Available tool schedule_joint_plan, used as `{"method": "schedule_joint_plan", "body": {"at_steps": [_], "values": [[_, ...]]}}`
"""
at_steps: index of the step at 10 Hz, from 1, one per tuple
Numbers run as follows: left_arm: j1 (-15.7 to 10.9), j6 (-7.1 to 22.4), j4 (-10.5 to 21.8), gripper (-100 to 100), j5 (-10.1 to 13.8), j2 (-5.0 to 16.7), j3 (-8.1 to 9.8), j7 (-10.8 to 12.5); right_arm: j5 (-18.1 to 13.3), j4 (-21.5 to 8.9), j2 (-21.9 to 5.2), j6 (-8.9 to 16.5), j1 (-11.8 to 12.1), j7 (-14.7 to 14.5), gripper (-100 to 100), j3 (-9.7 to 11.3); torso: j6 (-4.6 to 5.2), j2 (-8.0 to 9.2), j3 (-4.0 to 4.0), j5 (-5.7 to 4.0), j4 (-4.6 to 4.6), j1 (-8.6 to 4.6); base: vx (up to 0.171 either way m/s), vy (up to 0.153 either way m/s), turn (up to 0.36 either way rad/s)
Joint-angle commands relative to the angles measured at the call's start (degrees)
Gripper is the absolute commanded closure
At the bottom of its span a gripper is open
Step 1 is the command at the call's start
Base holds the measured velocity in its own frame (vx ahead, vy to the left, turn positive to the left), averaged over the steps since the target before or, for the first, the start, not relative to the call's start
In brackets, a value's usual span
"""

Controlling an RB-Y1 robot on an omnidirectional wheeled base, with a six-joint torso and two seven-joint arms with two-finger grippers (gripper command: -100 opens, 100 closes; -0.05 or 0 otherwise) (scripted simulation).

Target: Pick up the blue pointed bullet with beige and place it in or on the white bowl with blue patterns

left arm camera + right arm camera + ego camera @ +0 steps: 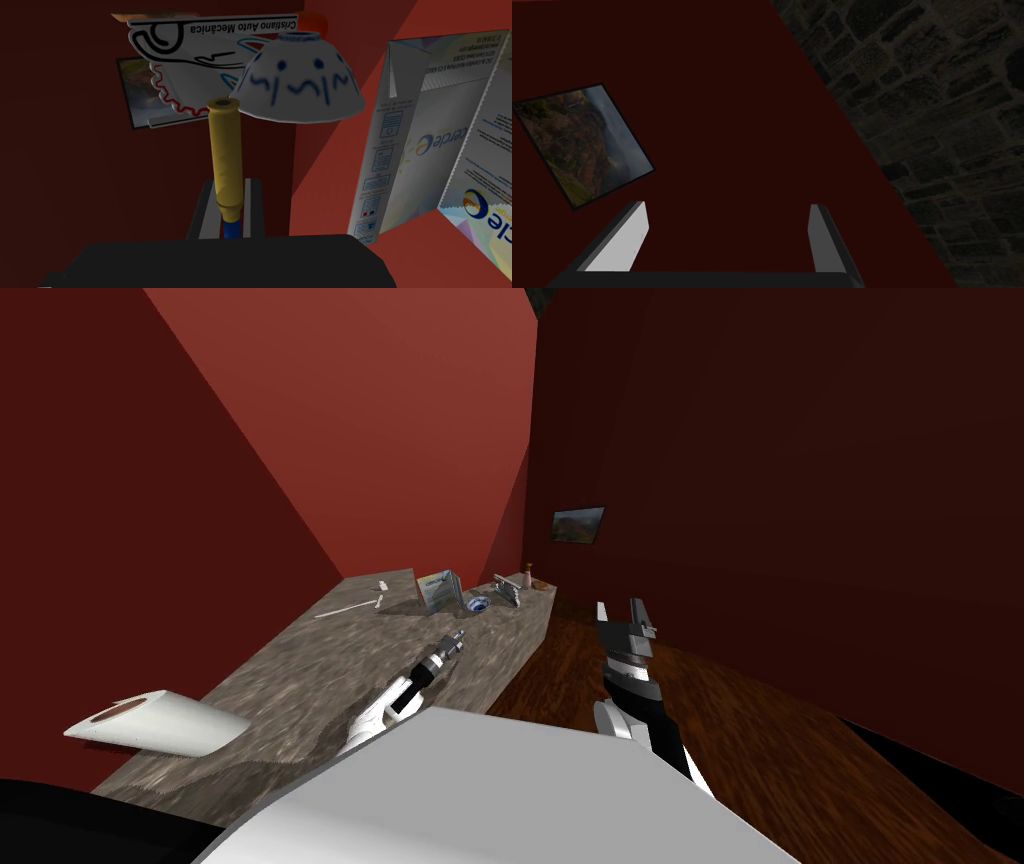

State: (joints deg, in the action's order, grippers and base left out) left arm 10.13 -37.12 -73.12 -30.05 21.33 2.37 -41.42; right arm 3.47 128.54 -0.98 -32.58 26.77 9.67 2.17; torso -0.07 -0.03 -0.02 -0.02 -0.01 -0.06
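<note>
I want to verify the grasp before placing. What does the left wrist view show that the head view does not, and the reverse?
Left wrist view: the left gripper shut on the bullet, beige case outward, blue tip between the fingers. Head view: the grey counter, a white roll and the open right gripper above the floor. Both: the white bowl with blue marks and the printed carton ahead of the left gripper.
</note>
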Motion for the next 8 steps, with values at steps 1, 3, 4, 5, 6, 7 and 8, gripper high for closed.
{"method": "schedule_joint_plan", "body": {"at_steps": [1,3,4,5,6,7,8], "values": [[1.26,0.01,-1.51,100,-0.44,-0.55,-0.94,-0.29,0.00,0.00,0.00,0.00,0.00,0.00,0,0.00,0.00,0.00,0.00,0.00,0.00,0.00,0.013,0.024,0.205],[2.23,-0.08,-2.66,100,-0.81,-0.95,-1.75,-0.53,0.00,0.00,0.00,0.00,0.01,0.00,0,-0.01,-0.10,-0.01,-0.04,0.06,-0.07,0.20,0.024,0.042,0.141],[1.49,-0.34,-1.73,100,-0.66,-0.89,-1.45,-0.61,0.00,0.00,0.00,0.00,0.00,0.00,0,0.00,-0.10,-0.02,-0.05,0.07,-0.09,0.23,0.007,0.012,0.007],[1.55,-0.38,-1.82,0,-0.67,-0.87,-1.48,-0.60,0.00,0.00,0.00,0.00,0.00,0.00,0,0.00,-0.08,-0.01,-0.06,0.07,-0.10,0.18,0.000,0.000,0.000],[0.49,0.96,-1.78,100,-0.47,0.99,-1.38,1.20,0.00,0.00,0.00,0.00,0.00,0.00,0,0.00,-0.08,-0.01,-0.06,0.07,-0.10,0.15,0.004,-0.018,-0.150],[-0.11,1.72,-1.76,100,-0.36,2.05,-1.32,2.22,0.00,0.00,0.00,0.00,-0.01,0.00,0,0.01,0.00,-0.06,-0.06,0.04,-0.07,0.08,0.016,-0.020,-0.207],[-0.75,2.55,-1.71,100,-0.25,3.19,-1.26,3.33,0.00,0.00,0.00,0.00,-0.01,0.00,0,0.01,0.01,-0.13,-0.11,0.04,-0.09,0.05,0.024,-0.014,-0.151]]}}
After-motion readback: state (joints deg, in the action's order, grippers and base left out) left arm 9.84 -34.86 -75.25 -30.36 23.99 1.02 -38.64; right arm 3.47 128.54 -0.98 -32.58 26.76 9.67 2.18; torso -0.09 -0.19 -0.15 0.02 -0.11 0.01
